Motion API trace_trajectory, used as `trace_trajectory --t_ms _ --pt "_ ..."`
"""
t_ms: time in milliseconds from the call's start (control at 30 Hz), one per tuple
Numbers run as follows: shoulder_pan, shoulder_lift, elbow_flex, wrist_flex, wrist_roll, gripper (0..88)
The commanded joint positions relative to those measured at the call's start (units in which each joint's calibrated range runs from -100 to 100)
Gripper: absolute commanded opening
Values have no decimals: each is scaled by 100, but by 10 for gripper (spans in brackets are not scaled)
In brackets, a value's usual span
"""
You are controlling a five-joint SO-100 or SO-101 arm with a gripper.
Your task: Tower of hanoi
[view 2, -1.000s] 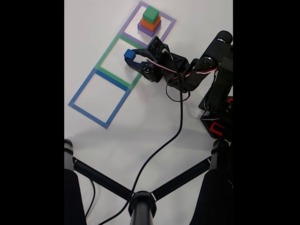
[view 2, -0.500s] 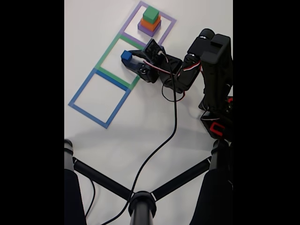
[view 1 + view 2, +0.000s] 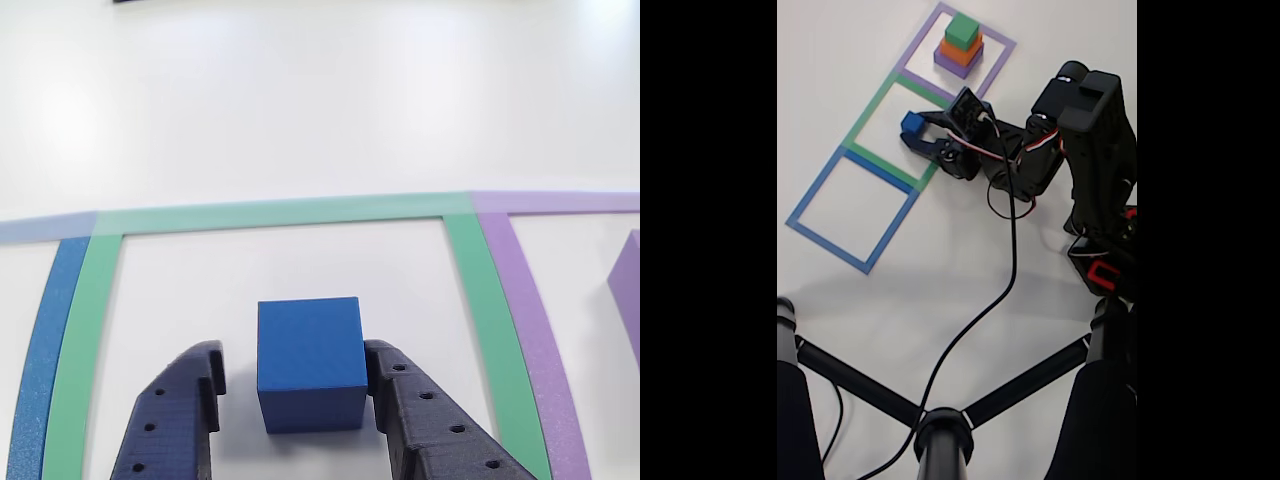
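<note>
Progress looks early from my seat: one cube moved, three to go. My tool [image 3: 290, 385] sits parted around the dark blue cube [image 3: 310, 362], right finger touching it, left finger clear, so I judge it released. The cube rests on the table [image 3: 300, 100] inside the green outline [image 3: 280, 214]. Beyond the tool, green cube [image 3: 961, 30], orange cube [image 3: 958, 48] and purple cube [image 3: 954, 63] remain stacked.

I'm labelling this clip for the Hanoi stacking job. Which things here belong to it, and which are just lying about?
Belongs:
blue cube, between the open pincer
green cube
orange cube
purple cube
green square outline
purple square outline
blue square outline

Lying about:
black cable
black stand legs
</note>
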Motion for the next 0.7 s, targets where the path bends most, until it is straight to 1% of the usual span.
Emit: trace_trajectory --t_ms 0,133,300,367,500,567,600,667 --pt "31 -81 -41 -188 138 184" --pt "77 -225 -32 -220 138 239" --pt "69 -818 31 39 138 244" --pt "46 -1315 113 395 138 229" --pt "62 -2492 204 1561 138 191" --pt "84 -3206 204 2386 138 144" --pt "107 -3582 186 2888 138 121" --pt "153 -4528 104 4248 138 79"
